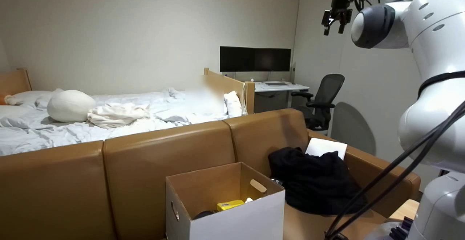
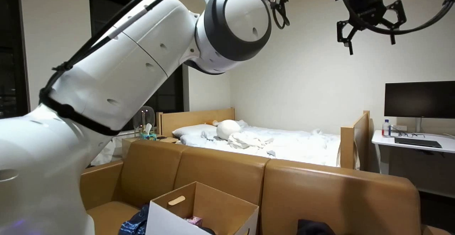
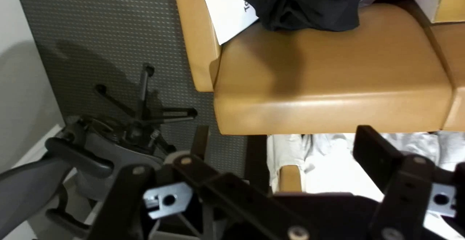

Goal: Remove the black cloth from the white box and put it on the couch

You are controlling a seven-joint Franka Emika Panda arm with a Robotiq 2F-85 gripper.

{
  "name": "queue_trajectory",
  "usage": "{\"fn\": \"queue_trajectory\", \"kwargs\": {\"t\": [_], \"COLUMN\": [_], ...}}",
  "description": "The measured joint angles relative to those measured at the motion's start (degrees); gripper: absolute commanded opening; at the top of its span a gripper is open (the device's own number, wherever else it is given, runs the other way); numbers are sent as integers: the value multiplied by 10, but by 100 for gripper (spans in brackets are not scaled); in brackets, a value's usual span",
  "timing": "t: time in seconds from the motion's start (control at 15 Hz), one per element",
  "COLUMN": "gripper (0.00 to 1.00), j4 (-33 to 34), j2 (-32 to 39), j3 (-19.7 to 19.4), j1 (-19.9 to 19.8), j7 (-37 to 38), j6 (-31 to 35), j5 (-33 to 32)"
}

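The black cloth [image 1: 312, 182] lies in a heap on the brown couch [image 1: 170, 149], outside the white box [image 1: 236, 218] and beside it. Its top edge shows in an exterior view [image 2: 314, 228], and part of it shows in the wrist view [image 3: 308, 5]. The open-topped box stands on the couch seat, also in an exterior view [image 2: 170, 220]. It holds a yellow packet [image 1: 229, 205], a pink item [image 2: 194, 220] and something dark, partly hidden. My gripper [image 1: 334, 32] is high above the couch, apart from the cloth. Its fingers are spread and empty in the wrist view [image 3: 283, 142].
A white paper [image 1: 327, 147] leans by the couch arm next to the cloth. A blue item [image 2: 135, 222] lies beside the box. A bed [image 1: 163, 113] stands behind the couch. A desk with a monitor [image 1: 255, 59] and an office chair [image 1: 323, 98] are at the back.
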Motion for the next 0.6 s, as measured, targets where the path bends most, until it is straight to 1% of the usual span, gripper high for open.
{"fn": "queue_trajectory", "kwargs": {"t": [0.13, 0.33, 0.47, 0.6], "gripper": [100, 100, 100, 100], "j4": [-2, -9, -13, -13], "j2": [-18, -24, -17, -11], "j3": [21, 47, 57, 60], "j1": [-15, -14, -6, -2], "j7": [-28, -44, -39, -39], "j6": [-39, -101, -106, -106], "j5": [28, 55, 68, 69]}}
